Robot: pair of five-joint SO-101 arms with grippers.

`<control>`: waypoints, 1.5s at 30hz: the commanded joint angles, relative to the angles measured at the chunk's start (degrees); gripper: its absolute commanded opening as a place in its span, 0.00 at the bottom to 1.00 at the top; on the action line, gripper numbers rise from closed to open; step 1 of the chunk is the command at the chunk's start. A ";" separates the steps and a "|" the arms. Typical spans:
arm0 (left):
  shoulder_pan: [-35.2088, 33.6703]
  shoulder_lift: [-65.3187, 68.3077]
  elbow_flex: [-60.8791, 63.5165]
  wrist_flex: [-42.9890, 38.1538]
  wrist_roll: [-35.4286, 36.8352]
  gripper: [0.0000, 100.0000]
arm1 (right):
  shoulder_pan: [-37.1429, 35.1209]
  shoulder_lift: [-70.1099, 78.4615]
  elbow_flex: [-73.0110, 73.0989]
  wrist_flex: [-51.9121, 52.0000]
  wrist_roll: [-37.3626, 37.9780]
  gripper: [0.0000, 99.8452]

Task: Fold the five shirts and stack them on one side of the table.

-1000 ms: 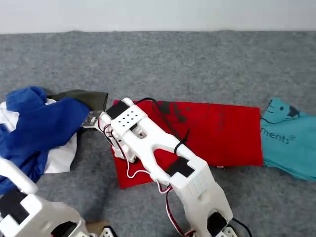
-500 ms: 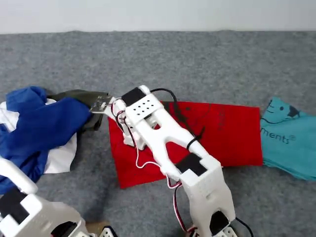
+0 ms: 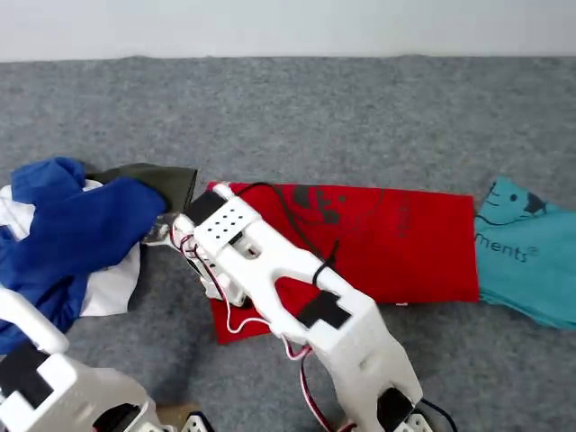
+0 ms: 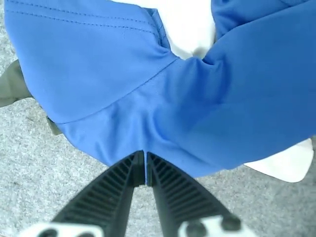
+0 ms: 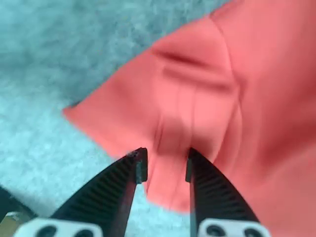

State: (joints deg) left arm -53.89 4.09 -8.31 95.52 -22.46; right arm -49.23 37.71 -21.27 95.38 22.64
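Note:
A red shirt [image 3: 396, 243] lies spread flat in the middle of the table. My right arm [image 3: 270, 261] reaches over its left end. In the right wrist view my right gripper [image 5: 165, 165] is part open around a wrinkled fold of the red shirt [image 5: 217, 79] near a corner. At the left, a blue shirt [image 3: 72, 234] lies crumpled over a white shirt [image 3: 112, 288] and a dark olive shirt [image 3: 157, 180]. My left gripper [image 4: 145, 170] is shut and empty above the edge of the blue shirt [image 4: 148, 89]. A teal shirt [image 3: 531, 256] lies at the right edge.
The table top is grey carpet [image 3: 315, 117], bare along the far side up to a white wall. My left arm's base [image 3: 63, 391] stands at the front left corner. The teal shirt runs off the right edge.
My right arm swung up and toward the far side half a second ago, then came back down and left over the red shirt's left end. The left-hand pile has hardly moved.

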 commanded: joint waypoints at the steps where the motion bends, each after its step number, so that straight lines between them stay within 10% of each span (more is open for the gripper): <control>1: 0.35 -3.16 -0.13 -0.79 0.09 0.02 | 2.24 2.07 -0.62 -3.03 -0.44 0.14; 7: 0.44 -3.16 1.45 -0.88 0.09 0.02 | 4.44 3.38 -0.79 -4.09 2.55 0.01; 31: 0.70 -3.16 1.63 -1.23 0.09 0.02 | 22.37 -1.98 -13.89 1.27 11.96 0.02; 45: 0.62 -3.16 1.63 -1.23 0.00 0.02 | 19.74 -3.74 -24.09 7.52 9.67 0.11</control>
State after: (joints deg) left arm -53.54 4.09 -6.20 95.52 -22.37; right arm -27.16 37.63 -41.05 100.31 33.10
